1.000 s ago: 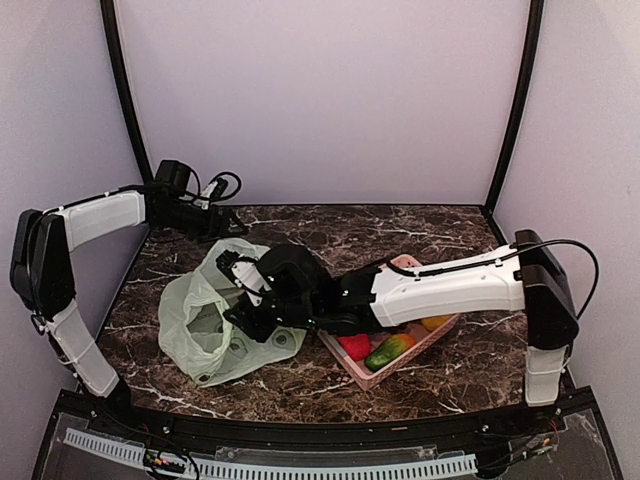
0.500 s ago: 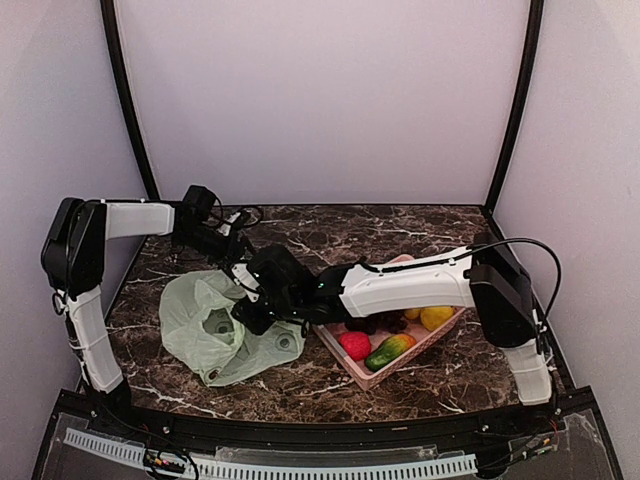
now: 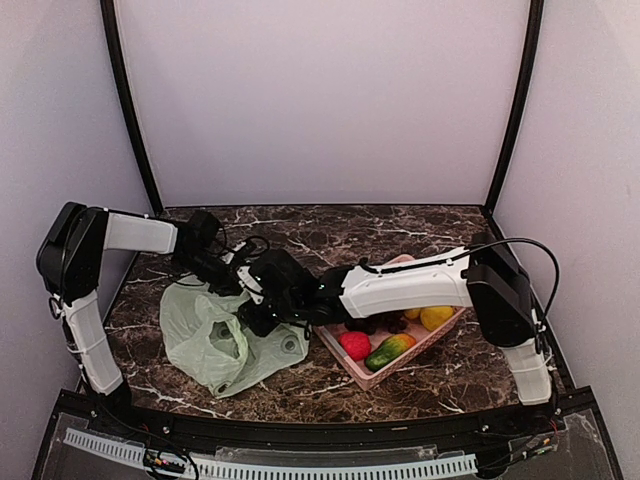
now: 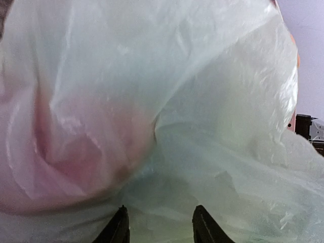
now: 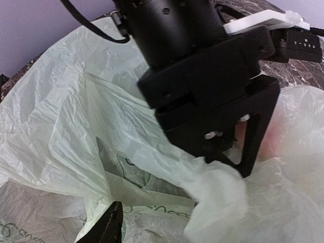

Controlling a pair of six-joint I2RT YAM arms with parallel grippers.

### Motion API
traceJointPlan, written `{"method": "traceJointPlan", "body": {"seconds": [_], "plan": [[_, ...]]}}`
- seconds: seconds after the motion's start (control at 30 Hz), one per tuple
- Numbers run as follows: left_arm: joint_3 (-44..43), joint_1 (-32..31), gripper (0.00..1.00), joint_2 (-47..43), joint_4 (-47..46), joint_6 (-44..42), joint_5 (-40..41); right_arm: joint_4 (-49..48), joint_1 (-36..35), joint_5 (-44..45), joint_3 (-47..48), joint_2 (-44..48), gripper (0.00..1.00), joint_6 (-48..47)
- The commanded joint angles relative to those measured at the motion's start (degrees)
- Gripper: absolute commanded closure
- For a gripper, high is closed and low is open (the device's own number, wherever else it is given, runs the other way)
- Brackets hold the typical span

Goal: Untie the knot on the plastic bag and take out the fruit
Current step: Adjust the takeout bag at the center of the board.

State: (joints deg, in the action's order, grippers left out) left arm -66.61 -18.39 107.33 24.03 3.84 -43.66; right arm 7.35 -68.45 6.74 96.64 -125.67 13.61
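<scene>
Just left of centre on the dark marble counter (image 3: 400, 225), the plastic bag (image 3: 200, 330) lies crumpled beside a pink basket (image 3: 372, 380) holding the fruit (image 3: 354, 345). The left hand (image 4: 161, 228) stands part open at the bag, pinching nothing. The right hand (image 3: 252, 318) sits against the bag, and I cannot tell how wide its jaws stand.

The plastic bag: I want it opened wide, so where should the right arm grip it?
Take the plastic bag by the upright crumpled fold beside the left gripper, approaching from the pink basket side: it stands proud, the rest lies flat.
</scene>
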Motion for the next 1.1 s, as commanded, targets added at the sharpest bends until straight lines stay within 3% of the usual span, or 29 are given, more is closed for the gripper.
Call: {"method": "traceJointPlan", "body": {"seconds": [0.0, 0.47, 0.8, 1.07], "plan": [[5.6, -1.5, 0.58, -5.2, 0.6, -0.4, -2.0, 0.4, 0.2, 1.0, -3.5, 3.1, 0.55, 2.3], [15.3, -5.1, 0.58, -20.4, -2.1, 4.9, -2.7, 3.6, -3.4, 4.3, -11.1, 11.0, 0.53, 5.9], [11.6, -4.0, 0.46, -25.1, -2.0, 7.7, 2.8, 4.0, -4.4, 3.5, -14.4, 16.7, 0.46, 7.3], [14.3, -0.5, 0.37, -23.5, -3.5, 8.0, 5.3, 4.3, -4.5, 3.5, -12.5, 12.2, 0.48, 5.9]]}}
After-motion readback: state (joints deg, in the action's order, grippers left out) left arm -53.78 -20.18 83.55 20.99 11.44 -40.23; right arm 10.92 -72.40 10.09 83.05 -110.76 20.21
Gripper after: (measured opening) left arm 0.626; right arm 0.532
